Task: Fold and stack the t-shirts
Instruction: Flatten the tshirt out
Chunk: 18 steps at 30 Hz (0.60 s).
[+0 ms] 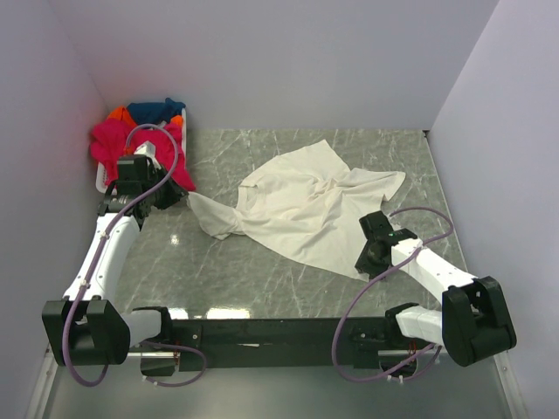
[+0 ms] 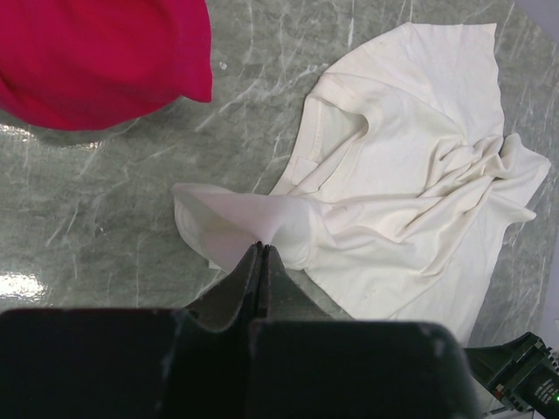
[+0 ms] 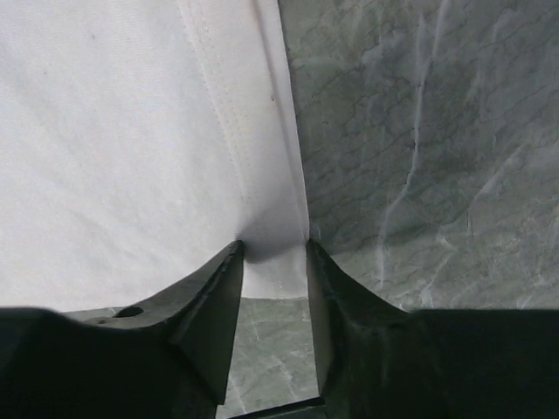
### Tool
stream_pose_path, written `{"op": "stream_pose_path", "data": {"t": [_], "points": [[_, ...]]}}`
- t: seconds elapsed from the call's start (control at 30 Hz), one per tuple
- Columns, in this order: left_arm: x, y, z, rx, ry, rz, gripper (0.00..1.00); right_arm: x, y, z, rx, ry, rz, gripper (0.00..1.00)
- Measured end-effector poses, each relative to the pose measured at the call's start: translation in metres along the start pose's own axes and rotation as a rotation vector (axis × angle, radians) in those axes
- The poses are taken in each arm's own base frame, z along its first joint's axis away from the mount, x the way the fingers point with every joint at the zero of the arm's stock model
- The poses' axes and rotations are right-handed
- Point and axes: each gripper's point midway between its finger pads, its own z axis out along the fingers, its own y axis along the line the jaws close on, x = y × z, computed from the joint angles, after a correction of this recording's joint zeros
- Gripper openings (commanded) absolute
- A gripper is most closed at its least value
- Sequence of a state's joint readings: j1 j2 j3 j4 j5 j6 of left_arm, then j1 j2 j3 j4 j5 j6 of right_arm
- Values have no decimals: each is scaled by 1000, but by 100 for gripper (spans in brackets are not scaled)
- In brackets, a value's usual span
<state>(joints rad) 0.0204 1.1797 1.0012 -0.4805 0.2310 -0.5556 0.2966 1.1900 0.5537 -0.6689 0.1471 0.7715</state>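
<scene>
One cream t-shirt (image 1: 306, 209), diagonal; left end effector (image 2: 262, 251) pinches sleeve, seemingly; right end effector (image 3: 273, 253) half-open astride hem.

- We see a grey-green marbled counter (image 1: 227, 271).
- Behind the counter stands a plain pale back wall (image 1: 288, 61).
- A left wall (image 1: 35, 183) and right wall (image 1: 511, 166) flank the counter.
- Glare (image 1: 218, 312) marks the counter's near edge.
</scene>
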Motion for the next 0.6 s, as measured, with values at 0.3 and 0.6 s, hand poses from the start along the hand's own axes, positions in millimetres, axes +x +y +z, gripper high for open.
{"op": "stream_pose_path", "data": {"t": [0.3, 0.6], "points": [[-1, 2, 0, -3, -2, 9, 0, 2, 2, 0, -8, 11, 16, 1], [-17, -4, -1, 5, -19, 2, 0, -20, 17, -34, -46, -13, 3, 0]]}}
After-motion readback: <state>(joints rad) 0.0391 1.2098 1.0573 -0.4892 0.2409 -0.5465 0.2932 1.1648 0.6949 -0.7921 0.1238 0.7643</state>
